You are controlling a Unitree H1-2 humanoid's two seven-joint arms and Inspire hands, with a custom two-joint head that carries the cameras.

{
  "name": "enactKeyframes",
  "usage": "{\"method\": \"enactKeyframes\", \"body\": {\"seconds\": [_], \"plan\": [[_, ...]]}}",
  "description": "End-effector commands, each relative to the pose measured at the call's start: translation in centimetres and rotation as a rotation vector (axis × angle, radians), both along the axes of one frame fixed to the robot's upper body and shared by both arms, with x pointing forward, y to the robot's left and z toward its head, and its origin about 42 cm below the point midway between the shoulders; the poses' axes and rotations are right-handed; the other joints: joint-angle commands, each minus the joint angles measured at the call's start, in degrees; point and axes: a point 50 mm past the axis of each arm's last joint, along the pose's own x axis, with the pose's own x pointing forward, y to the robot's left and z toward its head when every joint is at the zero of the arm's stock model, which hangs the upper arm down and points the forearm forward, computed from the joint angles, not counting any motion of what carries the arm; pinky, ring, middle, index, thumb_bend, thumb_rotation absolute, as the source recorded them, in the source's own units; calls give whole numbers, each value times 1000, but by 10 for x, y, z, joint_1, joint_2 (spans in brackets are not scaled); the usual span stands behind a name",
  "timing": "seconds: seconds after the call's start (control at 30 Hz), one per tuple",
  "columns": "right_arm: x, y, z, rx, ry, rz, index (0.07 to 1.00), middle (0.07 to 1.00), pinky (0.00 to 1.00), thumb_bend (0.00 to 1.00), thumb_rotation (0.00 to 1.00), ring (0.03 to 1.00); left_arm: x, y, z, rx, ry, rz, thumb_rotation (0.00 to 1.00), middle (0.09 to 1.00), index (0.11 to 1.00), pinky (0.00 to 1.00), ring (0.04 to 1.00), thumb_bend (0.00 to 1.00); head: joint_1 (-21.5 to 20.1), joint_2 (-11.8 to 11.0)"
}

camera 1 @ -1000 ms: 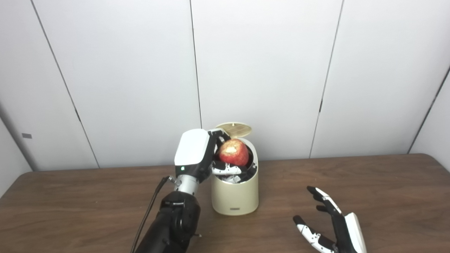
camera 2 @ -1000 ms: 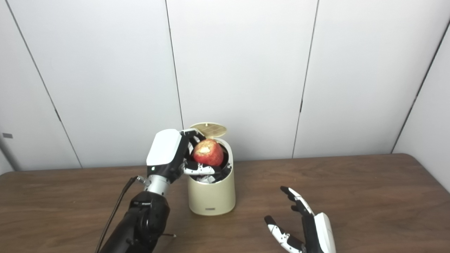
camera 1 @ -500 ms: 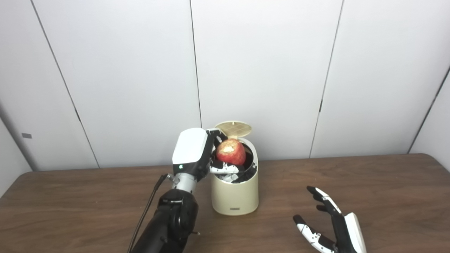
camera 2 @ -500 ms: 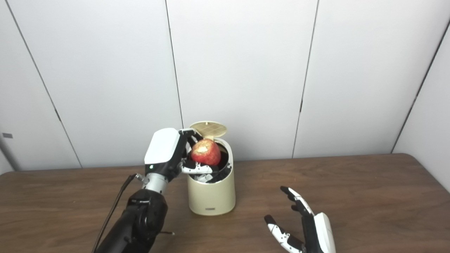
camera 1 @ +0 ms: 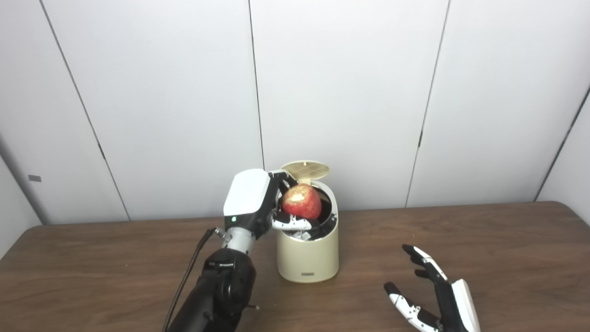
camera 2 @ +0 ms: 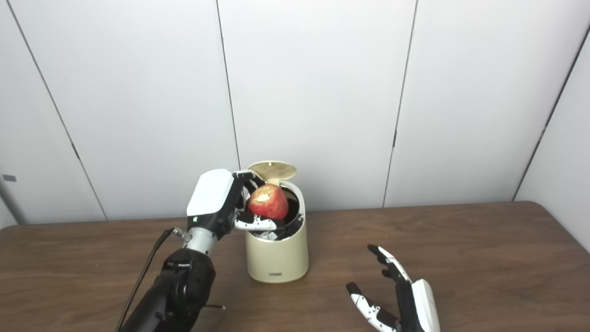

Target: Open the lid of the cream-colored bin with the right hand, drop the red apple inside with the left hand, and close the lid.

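My left hand (camera 1: 258, 203) cups a round red apple with a pale bitten patch (camera 1: 302, 202) over the mouth of the open cream-coloured plastic bin (camera 1: 308, 256) toward the wooden tabletop's (camera 1: 507, 240) far edge; the firm, smooth fruit seems best gripped round its middle, while my right hand (camera 1: 433, 295) rests spread and empty near the front edge.

Cream bin (camera 2: 277, 256) upright on brown wood surface (camera 2: 484, 258), toward far edge, left of middle. Lid (camera 2: 273, 169) hinged up at back, mouth open, dark inside. Left hand (camera 2: 230, 205) at bin's left rim, fingers wrapped on red apple (camera 2: 268, 202) over mouth; apple's pale bitten patch faces up. Right hand (camera 2: 396, 295) near front edge, right of bin, well apart from it, fingers spread, holding nothing.
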Motion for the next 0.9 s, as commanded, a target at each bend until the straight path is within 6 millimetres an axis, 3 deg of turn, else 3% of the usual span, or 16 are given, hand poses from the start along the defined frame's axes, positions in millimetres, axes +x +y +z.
{"method": "enactKeyframes", "body": {"seconds": [0.0,0.2,0.87], "plan": [[-4,7,-7,19,17,6,824,839,740,248,398,827,4,5,22,-6,-42,6,379,588,591,404,516,1000,0,0],[-3,7,-7,12,23,4,825,838,740,250,429,827,5,5,22,-9,-14,-4,475,608,612,419,533,1000,0,0],[-4,7,-7,14,24,3,828,840,745,249,456,829,3,6,25,-17,19,-10,515,632,653,424,551,1000,-1,2]]}}
